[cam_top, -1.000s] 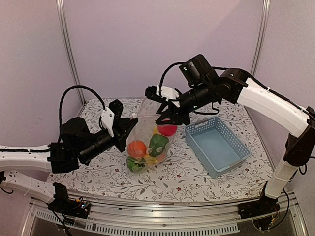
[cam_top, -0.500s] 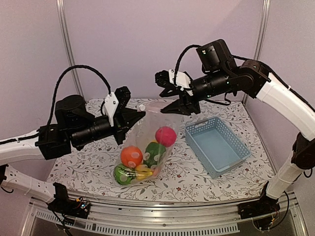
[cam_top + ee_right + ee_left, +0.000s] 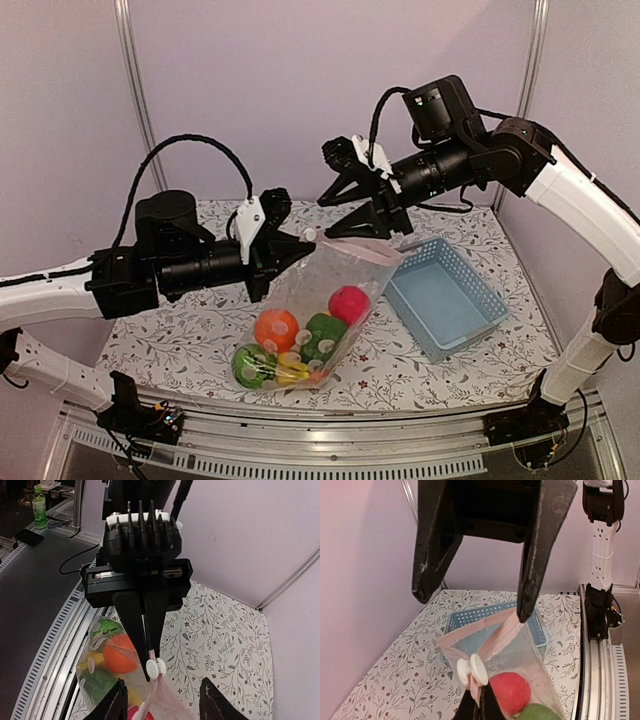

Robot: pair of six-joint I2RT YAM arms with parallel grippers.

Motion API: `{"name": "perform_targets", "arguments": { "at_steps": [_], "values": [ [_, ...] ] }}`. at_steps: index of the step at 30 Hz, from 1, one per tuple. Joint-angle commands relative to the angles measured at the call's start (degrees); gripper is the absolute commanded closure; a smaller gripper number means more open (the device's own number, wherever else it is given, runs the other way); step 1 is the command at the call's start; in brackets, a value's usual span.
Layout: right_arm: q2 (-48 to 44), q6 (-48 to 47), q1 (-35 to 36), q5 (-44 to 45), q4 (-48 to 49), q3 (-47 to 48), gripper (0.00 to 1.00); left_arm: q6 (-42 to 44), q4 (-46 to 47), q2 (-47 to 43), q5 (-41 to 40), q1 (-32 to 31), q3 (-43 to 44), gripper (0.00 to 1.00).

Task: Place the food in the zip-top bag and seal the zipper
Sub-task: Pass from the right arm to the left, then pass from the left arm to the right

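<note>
Food's in, so this looks like the sealing step. Clear crinkly zip-top bag (image 3: 300, 300) holding the small plastic toy fruit (image 3: 276, 330) hangs beside the light-blue slotted basket (image 3: 450, 300). Left gripper (image 3: 148, 670) is clamped on the pale pink zipper strip (image 3: 500, 634). Right gripper (image 3: 472, 607) is spread open at the strip's slider end. Next: right pinches, then presses the strip closed.
</note>
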Motion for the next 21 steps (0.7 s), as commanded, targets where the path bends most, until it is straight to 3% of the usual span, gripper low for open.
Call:
{"name": "perform_targets", "arguments": {
  "at_steps": [1, 9, 21],
  "values": [
    [1.52, 1.78, 0.02, -4.19, -2.82, 0.58, 0.52, -0.56, -0.95, 0.68, 2.26, 0.42, 1.94, 1.0],
    [4.93, 4.78, 0.02, -5.62, -3.59, 3.17, 0.56, 0.42, -6.53, 1.76, 1.91, -0.01, 4.94, 0.99],
    [6.92, 6.52, 0.02, -5.84, -4.71, 4.62, 0.75, 1.14, -8.66, 1.37, -1.33, -0.89, 4.84, 0.99]
  ]
}}
